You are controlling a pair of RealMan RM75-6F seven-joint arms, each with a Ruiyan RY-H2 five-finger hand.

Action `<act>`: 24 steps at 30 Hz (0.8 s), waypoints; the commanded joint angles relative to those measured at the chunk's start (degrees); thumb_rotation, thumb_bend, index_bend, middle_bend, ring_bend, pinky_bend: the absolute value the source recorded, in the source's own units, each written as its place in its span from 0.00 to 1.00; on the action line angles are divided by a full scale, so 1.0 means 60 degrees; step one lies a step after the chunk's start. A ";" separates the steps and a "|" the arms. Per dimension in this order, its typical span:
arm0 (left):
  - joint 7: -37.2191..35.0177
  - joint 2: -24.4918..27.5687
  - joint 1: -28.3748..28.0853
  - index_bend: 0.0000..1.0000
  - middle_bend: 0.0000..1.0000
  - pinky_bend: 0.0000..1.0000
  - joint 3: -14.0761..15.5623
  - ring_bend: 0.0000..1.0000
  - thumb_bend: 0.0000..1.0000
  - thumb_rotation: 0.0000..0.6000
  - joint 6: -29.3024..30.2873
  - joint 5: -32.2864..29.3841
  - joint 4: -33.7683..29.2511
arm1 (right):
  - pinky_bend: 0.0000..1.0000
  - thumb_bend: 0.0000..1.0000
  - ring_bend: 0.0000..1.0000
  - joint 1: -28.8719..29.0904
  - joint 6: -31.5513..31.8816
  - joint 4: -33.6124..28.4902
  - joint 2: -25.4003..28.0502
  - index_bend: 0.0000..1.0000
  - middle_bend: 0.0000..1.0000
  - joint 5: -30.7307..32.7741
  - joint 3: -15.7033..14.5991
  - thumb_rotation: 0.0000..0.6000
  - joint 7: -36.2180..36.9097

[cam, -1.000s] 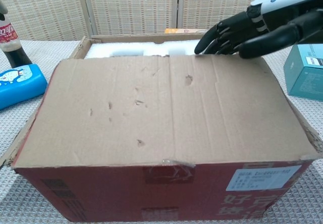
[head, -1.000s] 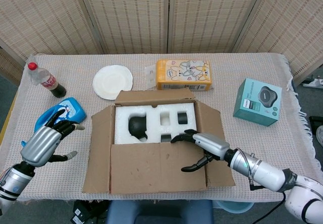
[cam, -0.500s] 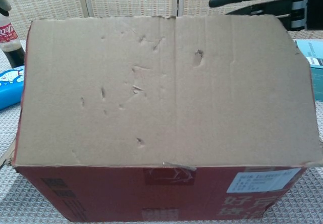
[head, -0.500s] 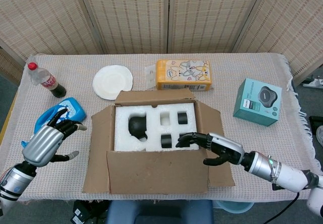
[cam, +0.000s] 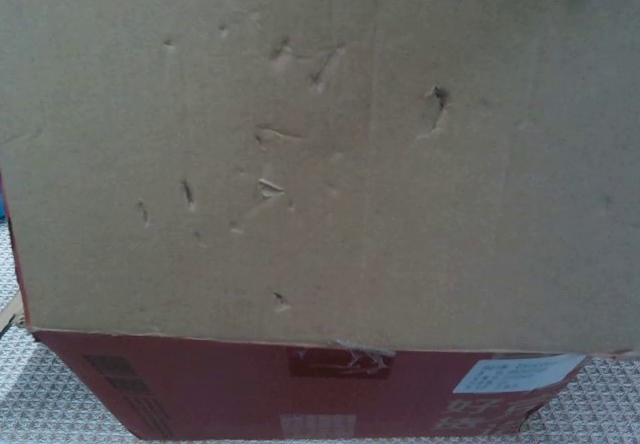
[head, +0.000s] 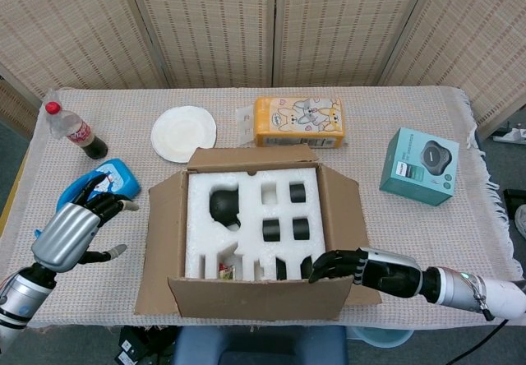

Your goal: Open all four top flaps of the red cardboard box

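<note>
Fingers (head: 329, 265) of right hand (head: 374, 270) touch red box (cam: 300, 404) holding white foam (head: 246, 229)

Rectangular table covered with a beige woven cloth (head: 246, 98), fringed along its right edge. Resting directly on it: an open red cardboard box (head: 255, 295) near the front centre; a round white plate (head: 183, 133) and a yellow printed tissue pack (head: 298, 121) behind the box; a cola bottle with a red cap (head: 72, 130) and a blue plastic pouch (head: 103, 185) at left; a teal retail carton (head: 419, 166) at right.
</note>
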 commanded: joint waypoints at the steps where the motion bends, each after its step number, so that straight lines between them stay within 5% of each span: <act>1: 0.0031 0.0042 0.0019 0.33 0.32 0.00 -0.0008 0.30 0.23 1.00 0.0019 -0.0009 -0.0044 | 0.00 0.04 0.17 0.0123 0.0196 0.0012 -0.0082 0.18 0.23 -0.0142 -0.0166 0.55 0.0000; 24: 0.0332 0.0163 0.0090 0.33 0.32 0.00 -0.0132 0.30 0.23 1.00 0.0066 -0.0182 -0.0336 | 0.00 0.04 0.17 0.0493 0.1343 -0.0774 0.0417 0.18 0.21 -0.0745 -0.1106 0.55 -0.1668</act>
